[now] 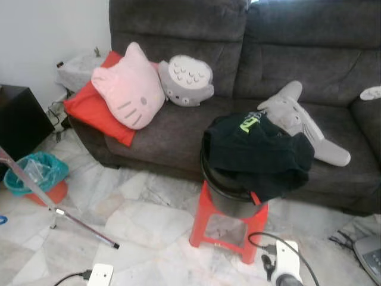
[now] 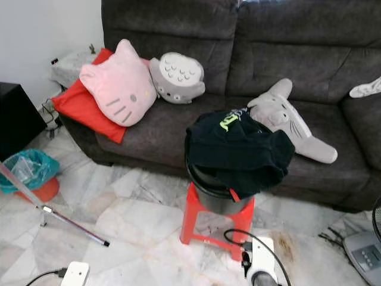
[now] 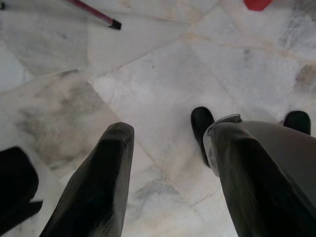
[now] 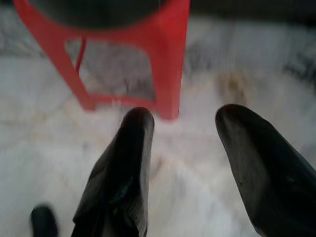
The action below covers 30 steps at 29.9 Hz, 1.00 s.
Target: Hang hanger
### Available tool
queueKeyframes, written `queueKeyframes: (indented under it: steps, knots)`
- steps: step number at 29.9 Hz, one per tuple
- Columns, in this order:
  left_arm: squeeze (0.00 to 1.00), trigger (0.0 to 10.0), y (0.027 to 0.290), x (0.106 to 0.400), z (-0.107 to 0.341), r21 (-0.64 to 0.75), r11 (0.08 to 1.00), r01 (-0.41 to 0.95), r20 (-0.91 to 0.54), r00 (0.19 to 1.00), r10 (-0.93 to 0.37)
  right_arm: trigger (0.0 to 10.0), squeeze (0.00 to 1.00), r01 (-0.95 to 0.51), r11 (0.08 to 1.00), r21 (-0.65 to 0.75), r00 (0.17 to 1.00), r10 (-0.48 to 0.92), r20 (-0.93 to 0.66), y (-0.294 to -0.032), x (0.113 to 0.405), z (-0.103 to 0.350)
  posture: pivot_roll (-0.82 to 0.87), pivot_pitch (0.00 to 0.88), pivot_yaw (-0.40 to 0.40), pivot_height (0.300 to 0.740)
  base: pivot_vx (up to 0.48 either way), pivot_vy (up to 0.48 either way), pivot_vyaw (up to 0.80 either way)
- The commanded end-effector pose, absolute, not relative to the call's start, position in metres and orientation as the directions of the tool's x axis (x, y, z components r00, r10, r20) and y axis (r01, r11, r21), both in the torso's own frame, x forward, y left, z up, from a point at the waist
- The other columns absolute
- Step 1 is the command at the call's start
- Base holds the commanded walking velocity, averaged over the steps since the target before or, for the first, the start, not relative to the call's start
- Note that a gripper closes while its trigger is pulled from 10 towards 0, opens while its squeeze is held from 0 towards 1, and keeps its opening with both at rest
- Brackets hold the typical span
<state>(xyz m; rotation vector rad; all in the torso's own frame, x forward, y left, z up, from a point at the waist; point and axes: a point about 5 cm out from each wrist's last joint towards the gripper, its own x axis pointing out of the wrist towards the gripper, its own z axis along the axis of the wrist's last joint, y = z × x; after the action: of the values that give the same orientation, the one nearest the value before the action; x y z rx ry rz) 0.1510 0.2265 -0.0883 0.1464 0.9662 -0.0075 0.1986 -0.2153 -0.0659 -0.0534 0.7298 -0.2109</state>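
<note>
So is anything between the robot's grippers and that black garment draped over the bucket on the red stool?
Nothing visible. The open right gripper hangs low facing the red plastic stool, with bare marble floor between; the black garment lies uncovered on top of the black bucket. The left gripper hangs idle.

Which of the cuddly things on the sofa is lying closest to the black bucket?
The grey long-eared plush. It lies on the seat right behind the black bucket with the dark clothes, while the pink cat cushion and grey owl cushion sit further left.
</note>
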Motion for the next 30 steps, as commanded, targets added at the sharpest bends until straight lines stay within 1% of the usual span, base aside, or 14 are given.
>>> queueKeyframes:
  steps: [1, 2, 3, 4, 5, 7, 9, 13, 15, 16, 19, 22, 25, 30]
  knots:
    - [0.00, 10.0, 0.228, 0.142, -0.092, 0.132, 0.988, 0.085, -0.840, 0.538, 0.066, 10.0, 0.00, 0.180, 0.971, -0.158, 0.780, -0.239, -0.578, -0.221, 0.214, -0.053, -0.08, 0.000, 0.017, 0.740, 0.000, 0.000, 0.00]
    - [0.00, 10.0, 0.228, 0.142, -0.092, 0.132, 0.988, 0.085, -0.840, 0.538, 0.066, 10.0, 0.00, 0.180, 0.971, -0.158, 0.780, -0.239, -0.578, -0.221, 0.214, -0.053, -0.08, 0.000, 0.017, 0.740, 0.000, 0.000, 0.00]
    - [0.00, 10.0, 0.229, 0.141, -0.092, 0.132, 0.988, 0.083, -0.842, 0.536, 0.068, 10.0, 0.00, 0.174, 0.966, -0.191, 0.816, -0.250, -0.522, -0.225, 0.220, -0.046, -0.08, 0.000, 0.016, 0.740, 0.000, 0.000, 0.00]
    - [0.00, 10.0, 0.229, 0.141, -0.092, 0.132, 0.988, 0.083, -0.842, 0.536, 0.068, 10.0, 0.00, 0.174, 0.966, -0.191, 0.816, -0.250, -0.522, -0.225, 0.220, -0.046, -0.08, 0.000, 0.016, 0.740, 0.000, 0.000, 0.00]
    - [0.00, 10.0, 0.229, 0.140, -0.092, 0.133, 0.988, 0.082, -0.842, 0.535, 0.069, 10.0, 0.00, 0.160, 0.962, -0.223, 0.839, -0.252, -0.482, -0.226, 0.224, -0.040, -0.08, 0.000, 0.016, 0.740, 0.000, 0.000, 0.00]
    - [0.00, 10.0, 0.231, 0.139, -0.092, 0.133, 0.987, 0.087, -0.844, 0.533, 0.067, 10.0, 0.00, 0.157, 0.962, -0.222, 0.905, -0.230, -0.357, -0.224, 0.229, -0.026, -0.09, 0.000, 0.010, 0.740, 0.000, 0.000, 0.00]
    - [0.00, 10.0, 0.231, 0.138, -0.092, 0.133, 0.987, 0.088, -0.844, 0.532, 0.066, 10.0, 0.00, 0.153, 0.962, -0.226, 0.912, -0.225, -0.342, -0.223, 0.228, -0.025, -0.09, 0.000, 0.010, 0.740, 0.000, 0.000, 0.00]
    - [0.00, 10.0, 0.232, 0.138, -0.092, 0.133, 0.988, 0.083, -0.843, 0.534, 0.068, 10.0, 0.00, 0.098, 0.964, -0.246, 0.952, -0.163, -0.259, -0.210, 0.212, -0.020, -0.09, 0.000, 0.007, 0.740, 0.000, 0.000, 0.00]
    - [0.00, 10.0, 0.232, 0.138, -0.092, 0.137, 0.987, 0.085, -0.843, 0.534, 0.071, 10.0, 0.00, 0.066, 0.965, -0.254, 0.967, -0.125, -0.222, -0.203, 0.195, -0.015, -0.09, 0.000, 0.009, 0.740, 0.000, 0.000, 0.00]
    - [0.00, 10.0, 0.232, 0.138, -0.092, 0.137, 0.987, 0.085, -0.843, 0.534, 0.071, 10.0, 0.00, 0.066, 0.965, -0.254, 0.967, -0.125, -0.222, -0.203, 0.195, -0.015, -0.09, 0.000, 0.009, 0.740, 0.000, 0.000, 0.00]
    - [0.00, 10.0, 0.233, 0.138, -0.092, 0.143, 0.986, 0.091, -0.843, 0.533, 0.073, 10.0, 0.00, 0.008, 0.957, -0.289, 0.979, -0.067, -0.193, -0.196, 0.177, -0.009, -0.10, 0.000, 0.010, 0.740, 0.000, 0.000, 0.00]
    - [0.00, 10.0, 0.233, 0.139, -0.092, 0.147, 0.985, 0.091, -0.841, 0.536, 0.076, 10.0, 0.00, 0.033, 0.944, -0.328, 0.989, -0.079, -0.127, -0.198, 0.171, 0.008, -0.09, 0.000, 0.007, 0.740, 0.000, 0.000, 0.00]
    - [0.00, 10.0, 0.234, 0.140, -0.091, 0.151, 0.985, 0.088, -0.838, 0.539, 0.081, 10.0, 0.00, 0.082, 0.932, -0.352, 0.993, -0.105, -0.047, -0.204, 0.175, 0.032, -0.10, 0.000, 0.005, 0.740, 0.000, 0.000, 0.00]
    - [0.00, 10.0, 0.234, 0.142, -0.090, 0.153, 0.984, 0.086, -0.837, 0.541, 0.082, 10.0, 0.00, 0.170, 0.917, -0.360, 0.984, -0.176, 0.018, -0.213, 0.182, 0.055, -0.11, 0.000, 0.006, 0.740, 0.000, 0.000, 0.00]
